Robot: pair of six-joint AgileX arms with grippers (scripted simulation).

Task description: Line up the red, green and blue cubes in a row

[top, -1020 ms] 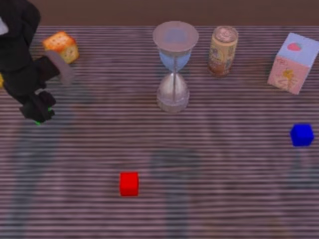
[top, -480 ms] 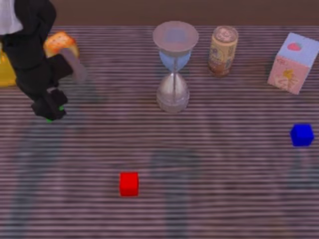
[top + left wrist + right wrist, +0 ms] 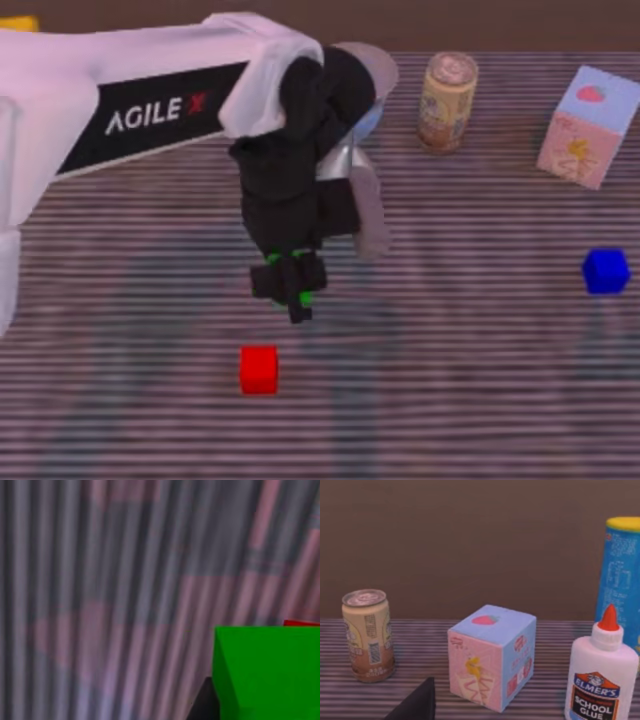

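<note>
My left claw (image 3: pixel 292 283), clenched on the green cube (image 3: pixel 267 672), has swung in from the surface's left edge; I'd lower it level beside the red cube (image 3: pixel 259 369).

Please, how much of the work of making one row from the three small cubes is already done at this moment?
Nothing is lined up yet. The red cube lies alone near the table's front and the blue cube sits far at the right edge. In hand: the left pincer carries the green cube above the table, close behind the red one. Left: set green beside red, then fetch blue. The right pincer is not in the top view.
</note>
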